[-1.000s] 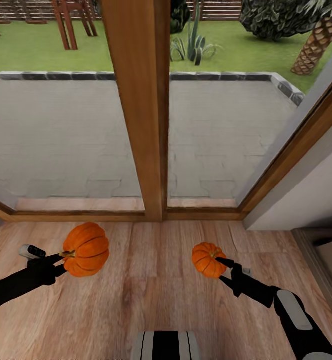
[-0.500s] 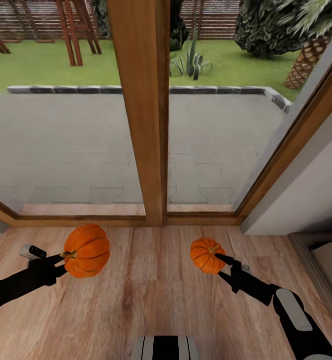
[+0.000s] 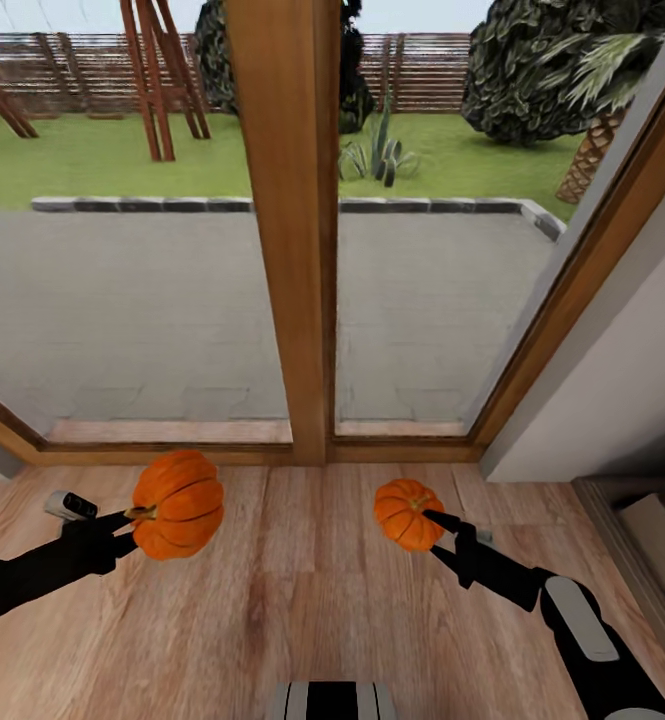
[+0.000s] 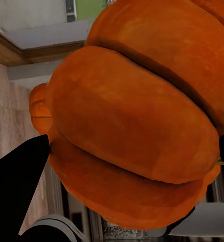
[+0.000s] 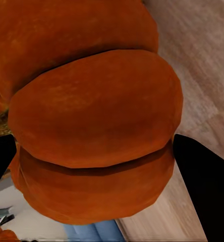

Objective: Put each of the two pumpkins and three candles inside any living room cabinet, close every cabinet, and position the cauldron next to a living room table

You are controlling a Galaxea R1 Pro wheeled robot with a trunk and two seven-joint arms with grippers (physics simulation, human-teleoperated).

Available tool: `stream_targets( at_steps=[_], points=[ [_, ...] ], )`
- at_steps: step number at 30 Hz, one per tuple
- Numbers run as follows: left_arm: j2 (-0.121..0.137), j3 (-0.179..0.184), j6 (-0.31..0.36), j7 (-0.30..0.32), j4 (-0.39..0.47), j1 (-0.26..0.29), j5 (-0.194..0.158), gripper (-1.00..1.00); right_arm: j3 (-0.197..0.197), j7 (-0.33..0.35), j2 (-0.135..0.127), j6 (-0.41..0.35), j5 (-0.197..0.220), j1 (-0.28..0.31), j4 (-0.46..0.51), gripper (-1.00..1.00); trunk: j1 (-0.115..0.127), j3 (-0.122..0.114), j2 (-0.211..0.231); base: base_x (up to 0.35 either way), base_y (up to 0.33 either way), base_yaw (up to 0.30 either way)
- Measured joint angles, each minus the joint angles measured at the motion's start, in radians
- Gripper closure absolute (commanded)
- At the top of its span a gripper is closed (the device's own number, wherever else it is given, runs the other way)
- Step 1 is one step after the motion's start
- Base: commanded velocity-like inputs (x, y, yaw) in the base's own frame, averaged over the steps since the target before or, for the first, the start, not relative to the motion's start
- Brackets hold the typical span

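Note:
Each arm carries an orange ribbed pumpkin above the wooden floor. In the head view my left gripper [image 3: 132, 522] is shut on the larger-looking pumpkin [image 3: 180, 503] at the left. My right gripper [image 3: 430, 525] is shut on the other pumpkin [image 3: 404, 513] right of centre. The left wrist view has its pumpkin [image 4: 137, 121] held between dark fingers [image 4: 18, 176], with the second pumpkin [image 4: 40, 108] peeking behind it. The right wrist view has its pumpkin [image 5: 89, 111] pressed between black fingers [image 5: 205, 176]. Candles, cabinet and cauldron are out of view.
A tall glass window with a wooden post [image 3: 292, 230] and sill [image 3: 222, 445] stands straight ahead, patio and garden beyond it. A pale wall [image 3: 612, 380] angles in at the right, with a low box-like shape [image 3: 657, 535] at its foot. Wooden floor [image 3: 302, 600] lies below both arms.
The head view has tilted upward, showing more of the garden and fence. Both grippers keep their pumpkins in about the same places; the right pumpkin has shifted slightly left in view.

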State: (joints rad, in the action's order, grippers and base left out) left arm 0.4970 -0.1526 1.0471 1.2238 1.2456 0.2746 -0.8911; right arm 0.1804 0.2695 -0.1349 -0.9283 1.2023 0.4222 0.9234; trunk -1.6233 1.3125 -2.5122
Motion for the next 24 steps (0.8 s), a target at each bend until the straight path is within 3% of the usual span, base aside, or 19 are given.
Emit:
stream_targets(
  at_steps=[5, 13, 17, 24],
  points=[
    [0.0, 0.009, 0.0, 0.0, -0.001, 0.0, 0.0, 1.0, -0.035, -0.011, 0.0, 0.005, -0.002, 0.002, 0.011, 1.0, 0.002, -0.019, 0.001, -0.236, 0.084, 0.0],
    [0.0, 0.01, 0.0, 0.0, -0.001, 0.0, -0.002, 1.0, -0.042, -0.015, -0.001, 0.01, -0.003, 0.01, 0.021, 1.0, 0.006, -0.05, 0.003, -0.076, 0.026, 0.0],
    [0.0, 0.01, 0.0, 0.0, -0.001, 0.0, -0.001, 1.0, -0.043, -0.011, -0.001, 0.051, -0.003, 0.009, 0.025, 1.0, 0.008, -0.066, 0.004, -0.002, 0.001, 0.0],
    [0.0, 0.01, 0.0, 0.0, -0.004, 0.0, -0.002, 1.0, -0.046, -0.014, -0.002, 0.069, -0.002, 0.008, 0.084, 1.0, 0.011, -0.093, 0.006, 0.0, 0.0, 0.0]
  ],
)
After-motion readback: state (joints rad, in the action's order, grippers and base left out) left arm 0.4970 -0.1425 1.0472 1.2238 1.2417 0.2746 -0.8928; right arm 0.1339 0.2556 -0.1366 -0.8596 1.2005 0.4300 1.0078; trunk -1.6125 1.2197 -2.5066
